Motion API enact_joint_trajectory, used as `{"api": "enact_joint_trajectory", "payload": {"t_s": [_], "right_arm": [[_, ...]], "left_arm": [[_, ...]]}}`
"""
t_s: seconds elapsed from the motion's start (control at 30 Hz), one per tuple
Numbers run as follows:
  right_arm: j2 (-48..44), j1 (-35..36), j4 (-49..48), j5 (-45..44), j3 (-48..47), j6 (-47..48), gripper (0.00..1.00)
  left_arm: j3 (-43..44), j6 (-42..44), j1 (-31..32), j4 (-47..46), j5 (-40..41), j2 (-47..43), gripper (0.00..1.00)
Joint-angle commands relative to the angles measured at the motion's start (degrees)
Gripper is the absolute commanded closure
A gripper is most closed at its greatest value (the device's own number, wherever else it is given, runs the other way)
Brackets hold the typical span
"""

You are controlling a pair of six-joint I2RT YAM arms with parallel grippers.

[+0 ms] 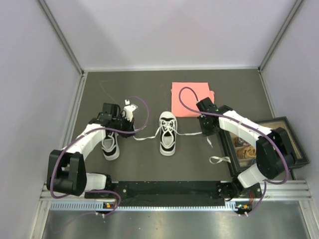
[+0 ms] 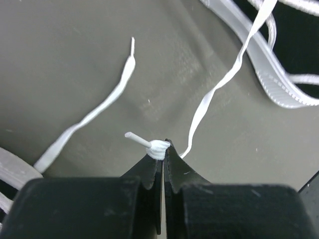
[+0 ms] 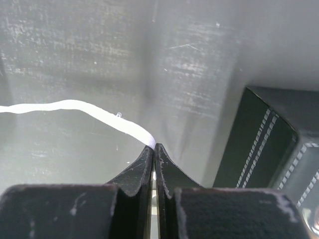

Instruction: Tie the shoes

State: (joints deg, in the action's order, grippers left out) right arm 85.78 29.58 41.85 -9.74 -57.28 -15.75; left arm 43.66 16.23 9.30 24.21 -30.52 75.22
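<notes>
Two small white sneakers with black side panels lie on the dark mat. One shoe point(image 1: 168, 133) is in the middle, its long laces spread out to both sides. The other shoe point(image 1: 110, 145) lies partly under my left arm. My left gripper point(image 1: 133, 132) point(image 2: 163, 147) is shut on the left lace's end point(image 2: 157, 148), with its aglet sticking out to the left. My right gripper point(image 1: 206, 132) point(image 3: 154, 147) is shut on the right lace point(image 3: 79, 106), which runs off to the left towards the middle shoe.
A pink cloth point(image 1: 192, 98) lies behind the middle shoe. A dark framed tray point(image 1: 286, 122) holding brown items sits at the right; its edge point(image 3: 259, 144) is close to my right gripper. A loose white strip point(image 1: 219, 159) lies beside it. Another lace point(image 2: 99, 109) crosses the mat.
</notes>
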Motion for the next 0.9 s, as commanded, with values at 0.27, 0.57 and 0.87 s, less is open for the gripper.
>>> {"api": "enact_joint_trajectory", "payload": {"t_s": [0.27, 0.57, 0.87], "right_arm": [[2.11, -0.23, -0.36, 1.91, -4.16, 2.04, 0.96], [-3.24, -0.23, -0.62, 7.53, -4.77, 3.01, 0.18], [-20.36, -0.23, -12.91, 11.32, -5.84, 2.22, 0.01]], "left_arm": [[6.08, 13.18, 1.95, 18.4, 8.73, -0.08, 0.95], [8.1, 20.16, 0.72, 27.38, 6.54, -2.61, 0.41], [8.82, 13.67, -0.86, 14.49, -7.17, -18.43, 0.02]]}}
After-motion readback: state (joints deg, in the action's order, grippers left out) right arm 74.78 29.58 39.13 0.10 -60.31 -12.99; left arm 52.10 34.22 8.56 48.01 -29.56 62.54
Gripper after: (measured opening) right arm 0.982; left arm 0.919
